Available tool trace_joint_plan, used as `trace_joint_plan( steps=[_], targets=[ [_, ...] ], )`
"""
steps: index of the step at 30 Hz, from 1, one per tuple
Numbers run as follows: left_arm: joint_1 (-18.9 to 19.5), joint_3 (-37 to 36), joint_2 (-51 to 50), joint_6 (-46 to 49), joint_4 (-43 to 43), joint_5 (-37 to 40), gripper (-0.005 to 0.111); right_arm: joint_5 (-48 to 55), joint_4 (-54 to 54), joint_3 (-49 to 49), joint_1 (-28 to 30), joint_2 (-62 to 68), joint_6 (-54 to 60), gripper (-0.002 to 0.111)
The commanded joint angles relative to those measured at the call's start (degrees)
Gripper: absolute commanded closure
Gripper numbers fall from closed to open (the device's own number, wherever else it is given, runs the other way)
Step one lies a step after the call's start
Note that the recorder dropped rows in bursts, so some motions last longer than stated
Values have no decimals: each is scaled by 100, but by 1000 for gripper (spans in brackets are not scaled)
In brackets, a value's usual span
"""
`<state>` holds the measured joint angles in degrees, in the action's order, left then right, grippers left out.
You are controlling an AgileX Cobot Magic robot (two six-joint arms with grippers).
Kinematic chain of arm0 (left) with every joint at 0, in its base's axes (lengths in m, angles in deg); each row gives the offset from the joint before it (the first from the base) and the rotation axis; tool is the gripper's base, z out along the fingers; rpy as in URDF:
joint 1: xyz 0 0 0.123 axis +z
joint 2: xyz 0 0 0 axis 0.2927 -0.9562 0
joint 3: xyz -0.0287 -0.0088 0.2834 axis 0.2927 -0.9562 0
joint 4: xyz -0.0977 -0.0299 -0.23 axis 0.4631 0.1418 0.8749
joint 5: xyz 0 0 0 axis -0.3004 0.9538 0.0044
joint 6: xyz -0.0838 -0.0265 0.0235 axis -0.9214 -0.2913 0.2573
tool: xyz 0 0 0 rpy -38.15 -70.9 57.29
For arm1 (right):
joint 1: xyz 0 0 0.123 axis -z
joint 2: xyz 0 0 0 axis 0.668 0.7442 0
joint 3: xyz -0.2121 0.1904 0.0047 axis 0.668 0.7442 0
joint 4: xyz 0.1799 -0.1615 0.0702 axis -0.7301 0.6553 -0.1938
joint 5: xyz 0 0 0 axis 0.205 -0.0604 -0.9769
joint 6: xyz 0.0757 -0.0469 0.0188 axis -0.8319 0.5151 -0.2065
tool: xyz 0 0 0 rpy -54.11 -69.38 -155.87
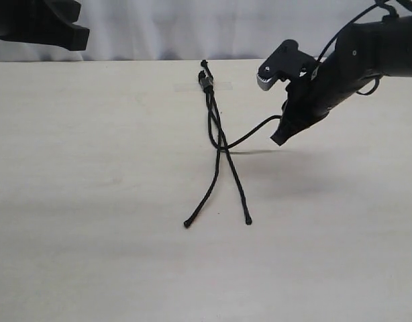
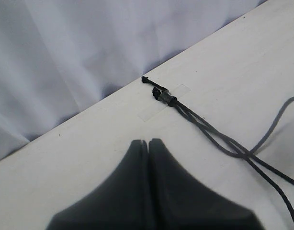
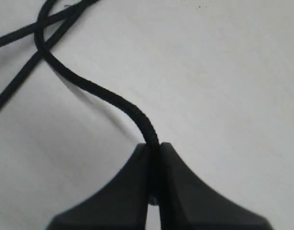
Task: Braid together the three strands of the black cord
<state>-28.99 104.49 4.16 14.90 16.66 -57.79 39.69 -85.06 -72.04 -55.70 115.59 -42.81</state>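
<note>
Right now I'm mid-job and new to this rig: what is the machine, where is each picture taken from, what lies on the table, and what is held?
It is a robot with two arms, each ending in a black two-fingered gripper. The wide picture looks across a pale wooden table; the other two look out from each arm's wrist. On the table lies a thin black rope cord of three strands joined at a knotted end. Two strands lie loose and cross. The right gripper is shut on the third strand, holding it off to the side. The left gripper is shut and holds nothing.
</note>
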Motion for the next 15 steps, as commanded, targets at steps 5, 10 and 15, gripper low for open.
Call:
trace_joint_plan(
  steps=[5,10,15],
  targets=[
    [21,-11,19,-29,71,-27,107,-116,-35,7,110,654,-168,103],
    [21,-11,19,-29,71,-27,107,-99,128,7,98,786,-377,75],
    [21,-11,19,4,48,-81,107,-181,75,7,129,546,-955,36]
  ],
)
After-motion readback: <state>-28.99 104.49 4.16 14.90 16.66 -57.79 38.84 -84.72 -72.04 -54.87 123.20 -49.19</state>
